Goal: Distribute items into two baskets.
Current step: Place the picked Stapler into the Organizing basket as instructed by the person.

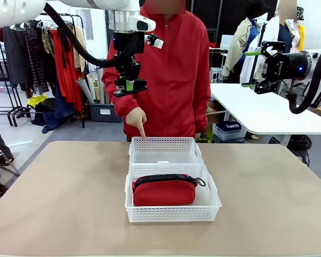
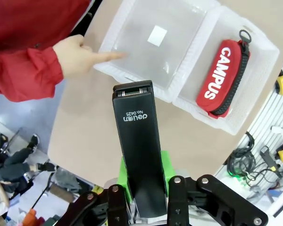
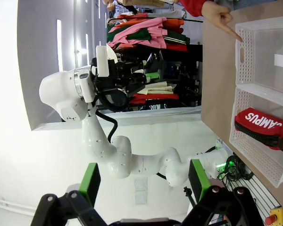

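My left gripper hangs high above the table's far side, shut on a small black stapler. In the left wrist view the stapler stands out lengthwise from between the green pads. Below it lie two white lattice baskets. The far basket is empty. The near, larger basket holds a red zippered pouch. A person's hand points a finger at the far basket's back left corner. My right gripper is open at the upper right, well off the table, with nothing in it.
The person in a red jacket stands right behind the far basket. The tan table spreads to both sides of the baskets. A white table stands at the back right, and clothes racks at the back left.
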### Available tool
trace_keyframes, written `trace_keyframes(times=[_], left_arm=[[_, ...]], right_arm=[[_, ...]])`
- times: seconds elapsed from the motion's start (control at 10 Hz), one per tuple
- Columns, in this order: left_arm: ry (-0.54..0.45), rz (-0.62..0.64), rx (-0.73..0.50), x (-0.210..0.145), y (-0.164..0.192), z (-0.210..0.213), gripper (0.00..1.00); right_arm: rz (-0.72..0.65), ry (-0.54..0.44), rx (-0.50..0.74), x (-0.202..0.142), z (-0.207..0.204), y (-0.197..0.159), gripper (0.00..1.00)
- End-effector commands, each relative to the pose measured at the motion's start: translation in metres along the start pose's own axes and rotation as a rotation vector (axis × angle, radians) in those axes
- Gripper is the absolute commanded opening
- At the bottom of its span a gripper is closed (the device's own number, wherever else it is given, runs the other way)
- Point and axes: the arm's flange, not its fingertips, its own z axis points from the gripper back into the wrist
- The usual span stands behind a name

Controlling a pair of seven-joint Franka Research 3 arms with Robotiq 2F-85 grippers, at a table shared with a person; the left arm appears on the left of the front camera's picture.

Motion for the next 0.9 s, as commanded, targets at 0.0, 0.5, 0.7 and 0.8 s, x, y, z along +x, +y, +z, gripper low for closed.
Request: trace_keyframes(times=[0.0, 0.5, 0.7, 0.8], left_arm=[[0.013, 0.004, 0.004, -0.003, 0.002, 0.001, 0.0], [0.03, -0.081, -0.05, 0.023, 0.004, -0.038, 0.0], [0.022, -0.197, -0.125, 0.041, 0.008, -0.073, 0.0], [0.009, -0.233, -0.135, 0.044, 0.007, -0.085, 0.0]], right_arm=[[0.007, -0.009, 0.002, 0.0, 0.0, 0.002, 1.0], [0.007, -0.009, 0.002, 0.0, 0.0, 0.002, 1.0], [0.007, -0.009, 0.002, 0.0, 0.0, 0.002, 1.0], [0.007, -0.009, 0.002, 0.0, 0.0, 0.002, 1.0]])
